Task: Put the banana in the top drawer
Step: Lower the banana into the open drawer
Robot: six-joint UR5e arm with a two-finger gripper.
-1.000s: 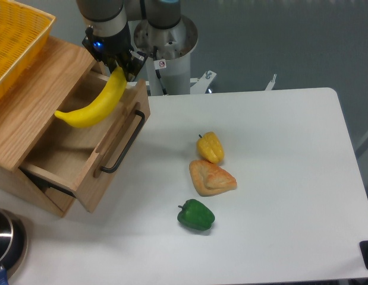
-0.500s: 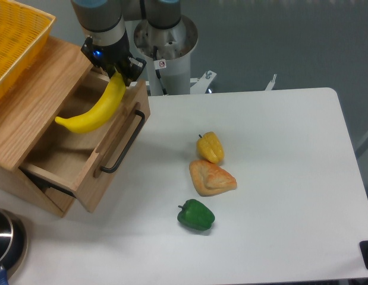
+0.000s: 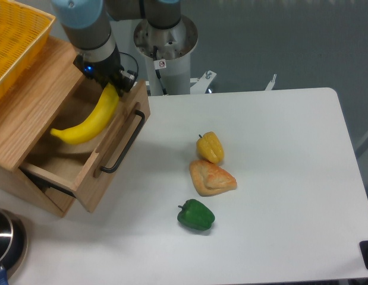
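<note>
Gripper (image 3: 108, 83) jaws are clamped on your long bright-yellow plastic banana (image 3: 87, 120), hanging over the open light oak top drawer (image 3: 82, 168).

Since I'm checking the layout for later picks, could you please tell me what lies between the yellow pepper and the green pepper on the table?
The camera view shows a croissant-like pastry between the yellow pepper and the green pepper.

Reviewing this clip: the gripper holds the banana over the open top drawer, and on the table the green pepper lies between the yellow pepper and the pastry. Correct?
Not quite. In the camera view the pastry lies in the middle, between the yellow pepper and the green pepper. The rest holds: the gripper holds the banana over the open top drawer.
</note>
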